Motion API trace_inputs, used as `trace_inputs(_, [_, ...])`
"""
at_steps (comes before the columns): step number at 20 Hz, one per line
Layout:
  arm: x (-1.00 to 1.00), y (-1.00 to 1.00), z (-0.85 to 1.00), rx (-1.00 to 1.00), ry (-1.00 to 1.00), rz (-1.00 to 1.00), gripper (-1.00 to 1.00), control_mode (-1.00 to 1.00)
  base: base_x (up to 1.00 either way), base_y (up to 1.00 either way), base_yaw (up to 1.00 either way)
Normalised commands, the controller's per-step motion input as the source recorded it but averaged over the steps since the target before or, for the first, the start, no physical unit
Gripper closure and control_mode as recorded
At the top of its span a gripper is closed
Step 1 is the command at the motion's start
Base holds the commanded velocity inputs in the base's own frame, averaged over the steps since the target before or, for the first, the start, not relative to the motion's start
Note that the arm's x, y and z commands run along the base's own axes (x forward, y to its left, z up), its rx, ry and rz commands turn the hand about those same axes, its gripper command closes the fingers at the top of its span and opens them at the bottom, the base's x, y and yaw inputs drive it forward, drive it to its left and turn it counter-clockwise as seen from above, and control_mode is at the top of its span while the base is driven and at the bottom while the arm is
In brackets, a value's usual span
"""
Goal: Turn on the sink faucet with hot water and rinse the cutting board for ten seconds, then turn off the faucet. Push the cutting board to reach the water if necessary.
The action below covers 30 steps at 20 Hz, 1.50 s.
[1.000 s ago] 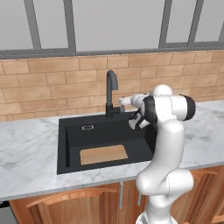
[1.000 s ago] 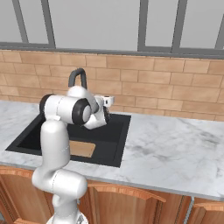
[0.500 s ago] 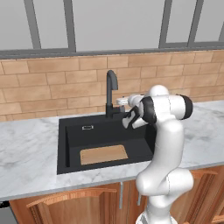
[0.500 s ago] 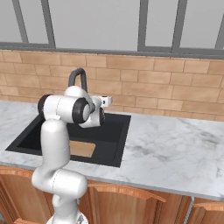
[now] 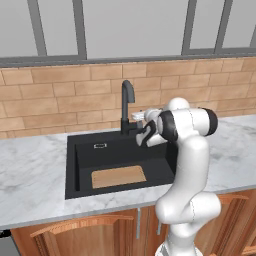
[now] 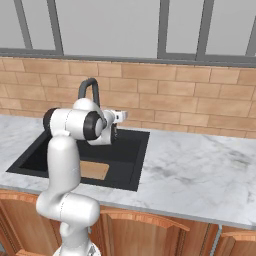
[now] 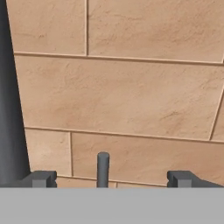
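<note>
The black sink (image 5: 107,159) (image 6: 126,150) is set in the marble counter. The light-brown cutting board (image 5: 119,176) (image 6: 95,170) lies flat on its floor near the front. The dark gooseneck faucet (image 5: 127,107) (image 6: 89,90) stands at the back rim, and no water runs from it. My gripper (image 5: 141,134) (image 6: 114,128) is open just right of the faucet's base. In the hand view the gripper (image 7: 112,179) faces the brick wall. The thin lever (image 7: 103,169) stands between the fingertips (image 7: 41,178), touching neither. The faucet's column (image 7: 8,96) rises at the left edge.
A brick wall (image 5: 70,95) backs the counter, with a window above it. Marble counter (image 5: 30,175) (image 6: 200,160) stretches to both sides of the sink. Wooden cabinet fronts (image 6: 150,230) run below.
My hand has moved left and closer to the faucet's base. The cutting board has not moved, and the jaws stay open.
</note>
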Motion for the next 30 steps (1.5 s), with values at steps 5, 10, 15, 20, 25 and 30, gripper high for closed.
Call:
trace_inputs(5, [0.08, 0.0, -0.09, 0.02, -0.03, 0.0, -1.0, -1.0, 0.0, 0.0, 0.0])
trace_inputs(10, [0.1, -0.03, -0.01, 0.04, 0.0, 0.0, -1.0, -1.0, 0.0, 0.0, 0.0])
trace_inputs(15, [0.13, -0.09, -0.03, 0.04, -0.01, 0.0, -1.0, -1.0, 0.0, 0.0, 0.0])
trace_inputs(20, [0.07, -0.09, -0.12, 0.03, -0.02, 0.0, -1.0, -1.0, 0.0, 0.0, 0.0])
trace_inputs(25, [0.04, -0.04, -0.25, 0.01, 0.0, 0.0, -1.0, -1.0, 0.0, 0.0, 0.0])
trace_inputs(30, [0.08, 0.0, -0.22, 0.0, 0.0, 0.0, -1.0, -1.0, 0.0, 0.0, 0.0])
